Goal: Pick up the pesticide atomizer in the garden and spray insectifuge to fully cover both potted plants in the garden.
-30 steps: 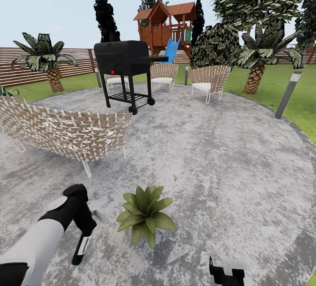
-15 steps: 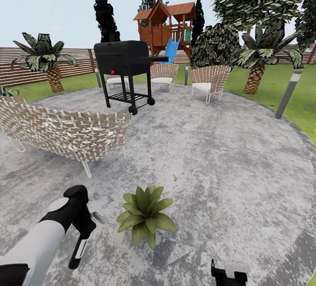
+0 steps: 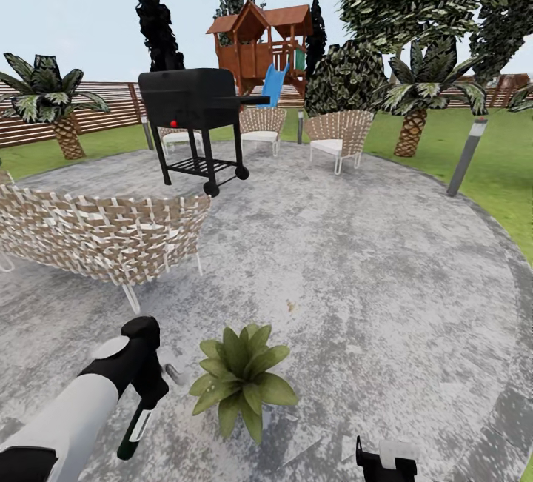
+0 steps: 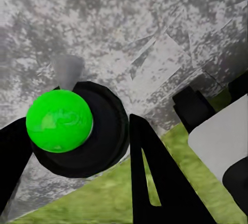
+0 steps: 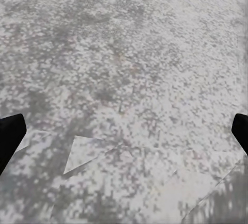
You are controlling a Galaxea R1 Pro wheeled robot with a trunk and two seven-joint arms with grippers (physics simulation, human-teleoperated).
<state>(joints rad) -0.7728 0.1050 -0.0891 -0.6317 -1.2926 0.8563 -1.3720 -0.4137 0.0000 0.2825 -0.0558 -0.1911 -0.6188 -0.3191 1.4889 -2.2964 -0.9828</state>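
Observation:
My left gripper (image 3: 152,392) is shut on the pesticide atomizer (image 3: 136,423), a slim dark green bottle with a white label that hangs down from the fingers over the grey patio (image 3: 355,267). Its pale trigger head points toward a potted plant (image 3: 240,380), a rosette of broad green leaves just right of it, close but apart. In the left wrist view the atomizer (image 4: 59,121) shows end-on as a bright green round between my black fingers (image 4: 150,172). My right gripper (image 3: 385,461) hangs open at the lower edge, over bare paving (image 5: 124,100). The second potted plant is out of view.
A woven sofa (image 3: 96,234) stands left of the plant. Behind it are a black grill (image 3: 196,101) and three woven chairs (image 3: 337,134). A grey bollard lamp (image 3: 466,156) stands at the patio's right rim, with lawn (image 3: 511,186), palms and a brown fence beyond.
The head view has shifted, so the background sits further left. My left gripper with the atomizer has edged a little closer to the potted plant.

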